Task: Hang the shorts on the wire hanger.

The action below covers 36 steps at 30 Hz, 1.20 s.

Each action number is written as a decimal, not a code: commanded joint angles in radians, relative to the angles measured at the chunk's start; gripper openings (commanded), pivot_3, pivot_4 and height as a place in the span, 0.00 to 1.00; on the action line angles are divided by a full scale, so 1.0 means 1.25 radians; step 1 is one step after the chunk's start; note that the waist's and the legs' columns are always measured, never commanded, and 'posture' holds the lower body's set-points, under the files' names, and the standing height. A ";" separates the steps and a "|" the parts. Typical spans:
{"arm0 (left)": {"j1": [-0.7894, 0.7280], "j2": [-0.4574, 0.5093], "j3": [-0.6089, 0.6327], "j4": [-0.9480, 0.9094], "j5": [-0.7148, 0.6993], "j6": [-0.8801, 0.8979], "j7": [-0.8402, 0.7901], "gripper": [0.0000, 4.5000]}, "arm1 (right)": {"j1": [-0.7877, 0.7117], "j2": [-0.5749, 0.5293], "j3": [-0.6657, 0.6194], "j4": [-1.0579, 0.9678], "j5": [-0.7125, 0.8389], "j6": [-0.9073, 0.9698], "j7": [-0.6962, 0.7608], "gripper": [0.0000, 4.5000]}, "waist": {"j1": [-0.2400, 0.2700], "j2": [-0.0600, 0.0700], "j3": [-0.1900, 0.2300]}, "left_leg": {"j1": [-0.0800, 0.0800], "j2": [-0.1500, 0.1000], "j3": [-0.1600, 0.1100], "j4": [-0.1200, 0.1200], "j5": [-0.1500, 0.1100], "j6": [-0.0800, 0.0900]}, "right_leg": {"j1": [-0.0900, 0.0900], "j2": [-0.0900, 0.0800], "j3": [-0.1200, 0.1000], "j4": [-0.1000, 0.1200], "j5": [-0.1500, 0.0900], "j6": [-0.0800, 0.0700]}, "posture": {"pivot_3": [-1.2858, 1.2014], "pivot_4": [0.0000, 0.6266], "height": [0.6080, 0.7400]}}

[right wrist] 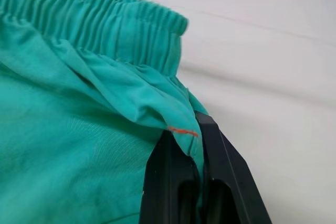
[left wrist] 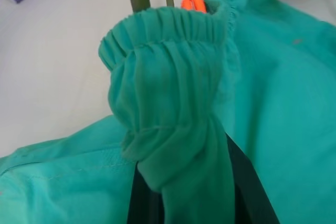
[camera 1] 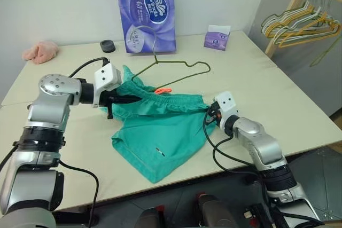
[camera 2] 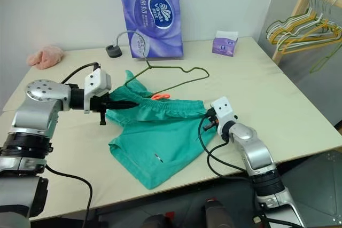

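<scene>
Cream tabletop [camera 1: 267, 94] fills your head view, and the teal shorts [camera 1: 160, 142] are your landmark, spread near its front edge. At their left waistband corner, your left gripper [camera 1: 127, 99] is clamped on a bunched fold of elastic; the wrist camera shows fabric wrapped over the black fingers [left wrist: 142, 203], hiding their tips. At the right waistband corner, your right gripper [right wrist: 193, 145] has its fingers pressed together on a thin edge of cloth. Behind the shorts, the olive wire hanger [camera 1: 184, 73] lies with its lower bar running under the waistband, so that part is hidden; an orange tag [camera 1: 164, 91] peeks out there. Farther back stands a purple tissue pack [camera 1: 147, 12], cut off at the top. Beyond the shorts to the far right, a rack of hangers [camera 1: 304, 20] is partly out of frame.
</scene>
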 commanded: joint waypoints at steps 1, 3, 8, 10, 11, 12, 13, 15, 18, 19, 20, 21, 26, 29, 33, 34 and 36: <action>0.012 0.062 0.043 -0.048 -0.042 0.065 -0.036 0.00 | -0.001 -0.042 -0.060 -0.016 -0.024 -0.033 -0.012 0.00 | 0.000 0.000 0.000 | 0.000 0.000 0.000 0.000 0.000 0.000 | 0.000 0.000 0.000 0.000 0.000 0.000 | 0.45 0.13 1.00; 0.023 0.080 0.041 -0.063 -0.057 0.095 -0.052 0.00 | 0.002 -0.061 -0.058 -0.020 -0.041 -0.059 -0.017 0.00 | 0.000 0.000 0.000 | 0.000 0.000 0.000 0.000 0.000 0.000 | 0.000 0.000 0.000 0.000 0.000 0.000 | 0.45 0.13 1.00; 0.031 0.092 0.042 -0.069 -0.069 0.131 -0.043 0.00 | 0.021 -0.108 -0.055 -0.050 -0.067 -0.137 0.002 0.00 | 0.004 0.000 0.000 | 0.000 0.000 0.000 0.000 0.000 0.000 | 0.000 0.001 0.000 0.000 0.000 0.000 | 0.45 0.13 1.00; 0.023 0.071 0.040 -0.060 -0.061 0.110 -0.009 0.00 | 0.049 -0.141 -0.018 -0.101 -0.029 -0.097 0.091 0.00 | 0.006 0.000 0.000 | 0.000 0.000 0.000 0.000 0.000 0.000 | 0.001 0.001 0.000 0.000 0.000 0.000 | 0.45 0.14 1.00; 0.020 0.060 0.036 -0.062 -0.061 0.103 0.002 0.00 | 0.069 -0.160 0.004 -0.147 0.009 -0.050 0.145 0.00 | 0.008 0.000 0.000 | 0.000 0.000 0.000 0.000 0.000 0.000 | 0.001 0.001 0.000 0.000 0.000 0.000 | 0.45 0.14 1.00; 0.019 0.054 0.033 -0.064 -0.063 0.099 0.008 0.00 | 0.082 -0.172 0.017 -0.179 0.033 -0.017 0.178 0.00 | 0.008 0.000 0.000 | 0.000 0.000 0.000 0.000 0.000 0.000 | 0.001 0.001 0.000 -0.001 0.000 0.000 | 0.45 0.14 1.00; 0.019 0.048 0.029 -0.068 -0.063 0.095 0.012 0.00 | 0.090 -0.180 0.026 -0.211 0.055 0.023 0.198 0.00 | 0.007 0.000 0.000 | 0.000 0.000 0.000 0.000 0.000 0.000 | 0.001 0.001 0.000 -0.001 0.000 0.000 | 0.45 0.14 1.00; 0.019 0.037 0.023 -0.071 -0.059 0.082 0.019 0.00 | 0.096 -0.196 0.041 -0.252 0.075 0.077 0.227 0.00 | 0.005 0.000 0.000 | 0.000 0.000 0.000 0.000 0.000 0.000 | 0.001 0.001 0.000 -0.001 0.000 0.000 | 0.44 0.14 1.00; 0.022 0.020 0.017 -0.071 -0.050 0.059 0.035 0.00 | 0.091 -0.228 0.059 -0.304 0.103 0.147 0.271 0.23 | 0.003 0.000 0.000 | 0.001 0.000 0.000 0.000 0.000 0.000 | 0.001 0.001 0.000 0.000 0.000 0.000 | 0.44 0.15 1.00; 0.023 0.014 0.016 -0.072 -0.049 0.054 0.040 0.00 | 0.086 -0.246 0.059 -0.326 0.122 0.178 0.293 0.30 | 0.004 0.000 0.000 | 0.001 0.001 0.000 0.000 0.000 0.000 | 0.001 0.002 0.000 0.000 0.000 0.000 | 0.44 0.15 1.00; 0.025 0.009 0.015 -0.074 -0.048 0.051 0.044 0.00 | 0.082 -0.265 0.056 -0.348 0.143 0.203 0.317 0.38 | 0.005 0.000 0.000 | 0.001 0.001 0.000 0.000 0.000 0.000 | 0.001 0.002 0.000 -0.001 0.000 0.000 | 0.44 0.15 1.00; 0.026 0.007 0.015 -0.076 -0.047 0.049 0.045 0.00 | 0.079 -0.278 0.054 -0.364 0.159 0.220 0.332 0.46 | 0.005 0.000 0.000 | 0.001 0.001 0.000 0.000 0.000 0.000 | 0.001 0.002 0.000 -0.001 0.000 0.000 | 0.44 0.15 1.00; 0.038 0.005 0.015 -0.087 -0.046 0.039 0.046 0.00 | 0.050 -0.287 -0.066 -0.380 0.303 0.363 0.352 0.85 | 0.005 0.000 0.000 | 0.001 0.000 0.000 0.000 0.000 0.000 | 0.001 0.002 0.000 -0.001 0.000 0.000 | 0.44 0.15 1.00; 0.044 0.006 0.013 -0.090 -0.042 0.031 0.045 0.00 | 0.022 -0.252 -0.106 -0.327 0.317 0.405 0.299 1.00 | 0.005 0.000 0.000 | 0.001 0.000 0.000 0.000 0.000 0.000 | 0.001 0.002 0.000 -0.001 0.000 0.000 | 0.44 0.15 1.00; 0.051 0.005 0.012 -0.101 -0.042 0.029 0.045 0.00 | -0.010 -0.187 -0.141 -0.279 0.332 0.453 0.235 1.00 | 0.005 0.000 0.000 | 0.001 0.001 0.000 0.000 0.000 0.000 | 0.001 0.002 0.000 -0.001 0.000 0.000 | 0.44 0.15 1.00; 0.052 0.005 0.013 -0.103 -0.043 0.030 0.045 0.00 | -0.016 -0.179 -0.138 -0.263 0.325 0.452 0.224 1.00 | 0.005 0.000 0.000 | 0.001 0.001 0.000 0.000 0.000 0.000 | 0.001 0.001 0.000 -0.001 0.000 0.000 | 0.44 0.15 1.00; 0.051 0.006 0.013 -0.103 -0.043 0.030 0.044 0.00 | -0.024 -0.169 -0.133 -0.239 0.318 0.451 0.212 1.00 | 0.005 0.000 0.000 | 0.001 0.001 0.000 0.000 0.000 0.000 | 0.001 0.001 0.000 -0.001 0.000 0.000 | 0.44 0.15 1.00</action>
